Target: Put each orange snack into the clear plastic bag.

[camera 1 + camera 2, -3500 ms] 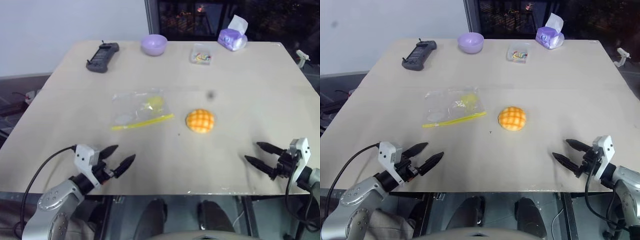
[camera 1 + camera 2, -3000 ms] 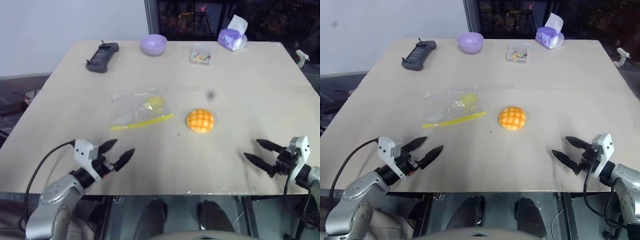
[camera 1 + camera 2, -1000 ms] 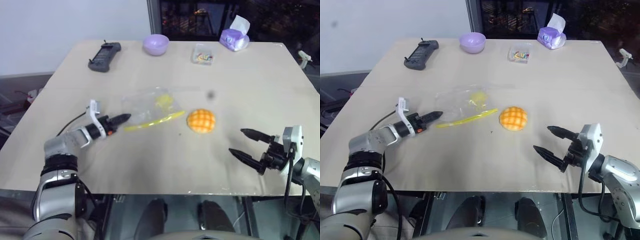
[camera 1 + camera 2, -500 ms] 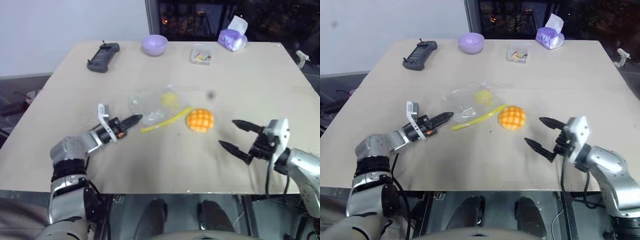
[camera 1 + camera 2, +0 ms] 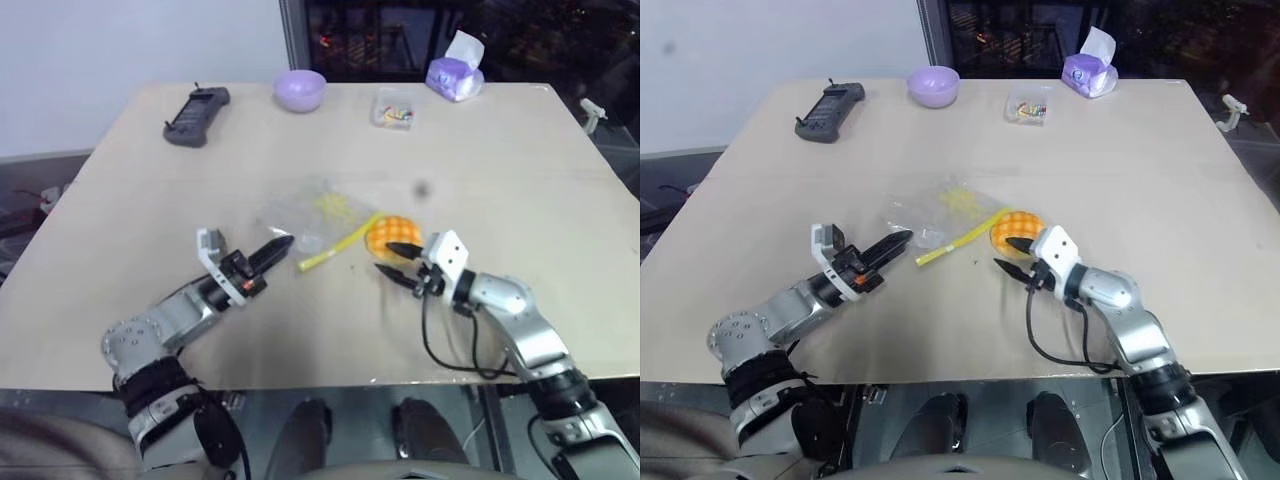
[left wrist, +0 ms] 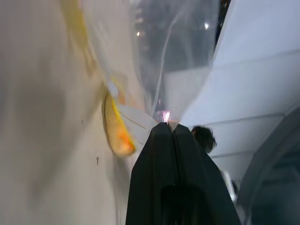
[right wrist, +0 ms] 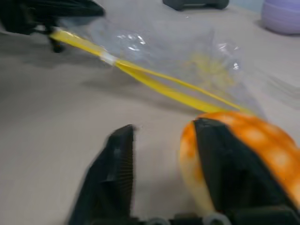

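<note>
The orange snack, a domed bun with a grid top, lies on the table near the middle. My right gripper is at its near side with the fingers still apart. One finger lies against the bun and the other stands over bare table. The clear plastic bag lies just left of the bun, and its yellow seal strip slants towards the bun. My left gripper is shut on the bag's near edge, holding it up slightly, and the film spreads from its tips.
Along the far edge of the table stand a black controller, a purple bowl, a small clear box of colourful bits and a purple tissue pack. A cable trails from my right wrist over the near table.
My right gripper has swung left up to the bun and its fingers have narrowed. The left gripper has drawn the bag right, rolling its wrist.
</note>
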You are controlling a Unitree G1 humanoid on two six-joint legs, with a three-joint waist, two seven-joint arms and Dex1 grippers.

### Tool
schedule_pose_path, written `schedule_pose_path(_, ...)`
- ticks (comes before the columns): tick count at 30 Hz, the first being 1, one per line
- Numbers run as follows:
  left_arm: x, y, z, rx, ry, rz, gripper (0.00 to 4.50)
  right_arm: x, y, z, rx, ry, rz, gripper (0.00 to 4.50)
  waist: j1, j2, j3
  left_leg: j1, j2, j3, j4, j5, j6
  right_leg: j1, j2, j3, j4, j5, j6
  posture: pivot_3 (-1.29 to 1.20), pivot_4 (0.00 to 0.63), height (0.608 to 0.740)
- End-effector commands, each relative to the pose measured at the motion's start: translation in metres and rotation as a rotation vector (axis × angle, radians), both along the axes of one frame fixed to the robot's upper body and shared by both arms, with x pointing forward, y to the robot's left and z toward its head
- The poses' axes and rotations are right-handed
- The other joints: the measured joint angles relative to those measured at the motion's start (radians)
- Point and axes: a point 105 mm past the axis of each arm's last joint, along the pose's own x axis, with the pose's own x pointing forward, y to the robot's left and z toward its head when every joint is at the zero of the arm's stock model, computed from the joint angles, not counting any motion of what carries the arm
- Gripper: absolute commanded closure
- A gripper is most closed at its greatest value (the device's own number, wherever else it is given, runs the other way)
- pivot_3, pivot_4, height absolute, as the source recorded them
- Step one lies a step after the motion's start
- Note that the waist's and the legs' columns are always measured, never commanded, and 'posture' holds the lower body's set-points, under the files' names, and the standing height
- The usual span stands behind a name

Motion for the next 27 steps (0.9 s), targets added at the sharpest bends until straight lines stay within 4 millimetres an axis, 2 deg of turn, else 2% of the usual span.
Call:
schedule_pose_path(1,-0.012,-0.003,0.005,-0.009,-0.026,-0.003,4.50,0.007,0.013,0.009,0.021,-0.061,0.021,4.07,0.001,0.000,0.000,0.000,0.000,0.000,0.000,0.000,0.000,0.000,0.000,0.000,0.000,0.000,0.000,0.00,0.150,0.740)
schedule_pose_path(2,-0.014,-0.004,0.005,-0.011,-0.024,0.000,4.50,0.010,0.016,0.010,0.025,-0.064,0.024,4.48,0.000,0.000,0.000,0.000,0.000,0.000,0.000,0.000,0.000,0.000,0.000,0.000,0.000,0.000,0.000,0.00,0.150,0.740)
schedule_pose_path(6,-0.022,-0.004,0.004,-0.017,-0.017,0.013,4.50,0.018,0.024,0.010,0.025,-0.072,0.030,4.48,0.003,0.000,0.000,0.000,0.000,0.000,0.000,0.000,-0.001,0.000,0.000,0.001,0.000,0.000,0.000,0.00,0.150,0.740)
schedule_pose_path(14,-0.027,0.000,0.008,-0.034,-0.006,0.042,4.50,0.022,0.033,0.003,-0.020,-0.091,0.043,4.48,0.003,0.000,0.000,0.000,0.000,0.000,0.000,0.000,-0.001,0.000,0.000,0.000,0.000,0.000,0.000,0.00,0.150,0.740)
schedule_pose_path(20,-0.027,0.002,0.006,-0.042,0.012,0.055,4.50,0.031,0.025,-0.005,-0.076,-0.119,-0.014,4.48,0.004,0.000,0.000,0.000,-0.001,0.000,0.000,0.000,-0.001,0.000,0.000,0.000,0.000,0.000,0.000,0.00,0.150,0.740)
schedule_pose_path(27,-0.033,-0.004,0.003,-0.031,0.026,0.011,4.50,0.029,0.043,0.014,-0.002,-0.148,0.017,4.48,0.001,0.000,0.000,0.000,-0.001,0.000,-0.001,0.000,-0.001,0.000,0.000,0.000,0.000,0.000,0.000,0.00,0.150,0.740)
